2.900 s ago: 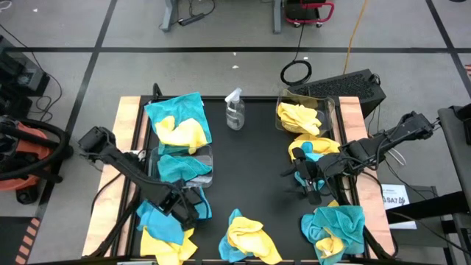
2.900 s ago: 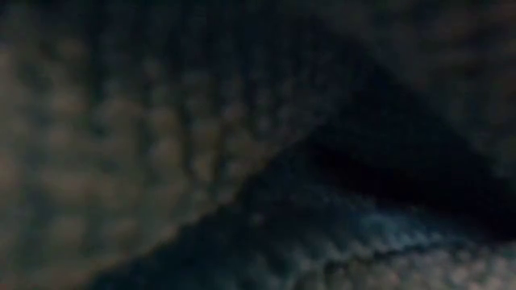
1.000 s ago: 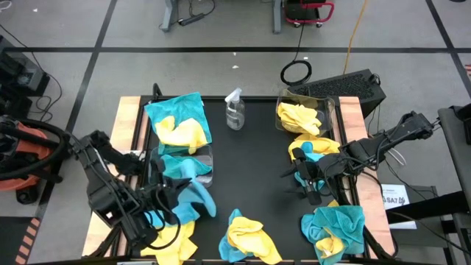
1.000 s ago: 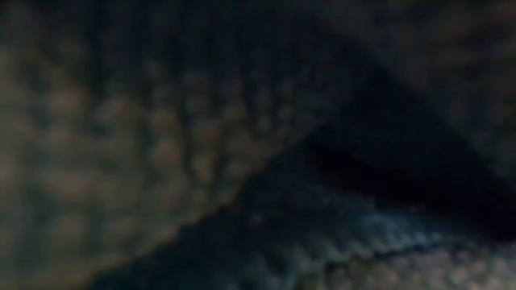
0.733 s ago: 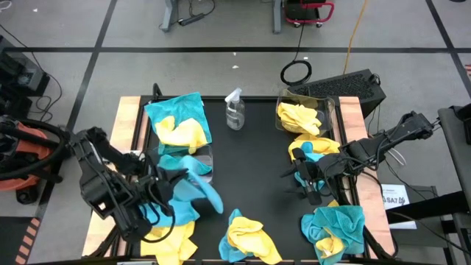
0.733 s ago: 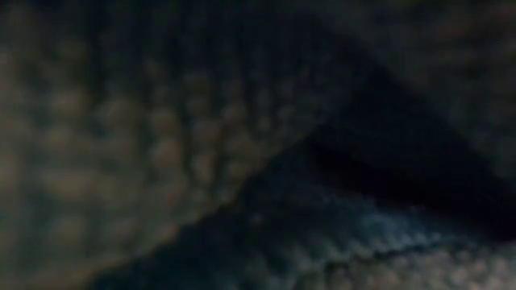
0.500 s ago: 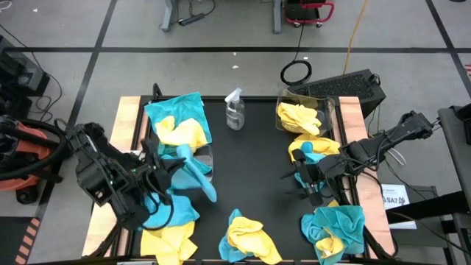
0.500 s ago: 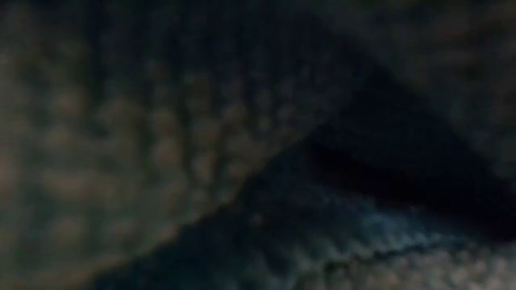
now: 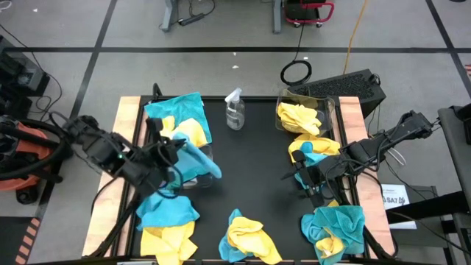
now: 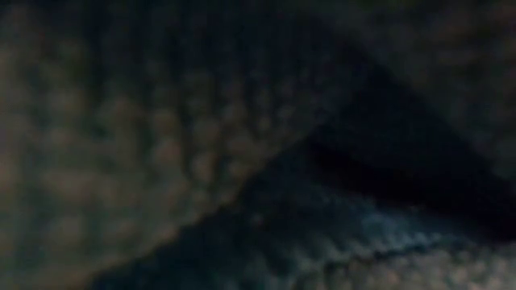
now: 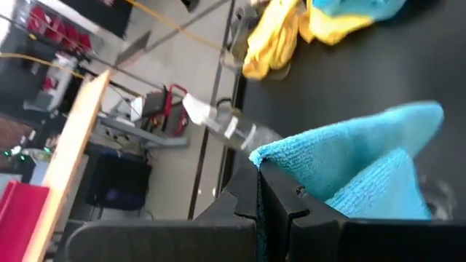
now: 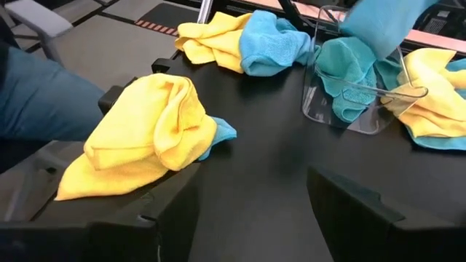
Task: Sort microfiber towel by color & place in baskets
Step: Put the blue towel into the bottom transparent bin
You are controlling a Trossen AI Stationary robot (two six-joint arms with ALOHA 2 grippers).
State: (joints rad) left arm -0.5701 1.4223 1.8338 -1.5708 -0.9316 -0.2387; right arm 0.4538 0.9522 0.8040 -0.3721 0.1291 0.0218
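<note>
My left gripper (image 9: 174, 152) is shut on a teal microfiber towel (image 9: 197, 159) over the left clear basket (image 9: 207, 177), which holds teal towels. The right basket (image 9: 282, 112) at the far right holds yellow towels (image 9: 300, 116). My right gripper (image 9: 305, 178) waits open, well above the mat at the right, with nothing between its fingers. In its wrist view a yellow towel (image 12: 138, 135) lies just ahead of its fingers. Cloth covers the low view. My left gripper pinches an edge of the teal towel (image 11: 259, 156) between its two shut fingers. The fingers reach in from the table's left. The towel trails past the fingertips (image 11: 271, 188) in loose folds over the basket; whether it touches the towels inside, I cannot tell.
Mixed teal and yellow piles (image 9: 315, 147) lie at the far left (image 9: 176, 121), near left (image 9: 166, 221), near middle (image 9: 246, 235), near right (image 9: 335, 228) and beside my right gripper. A clear spray bottle (image 9: 235, 110) stands at the far middle. The black mat's centre (image 9: 250, 169) is bare.
My left gripper, shut on the teal towel, has risen from the near-left pile and swung toward the far edge, turning as it went. The towel has been lifted clear of the pile and now hangs over the left basket.
</note>
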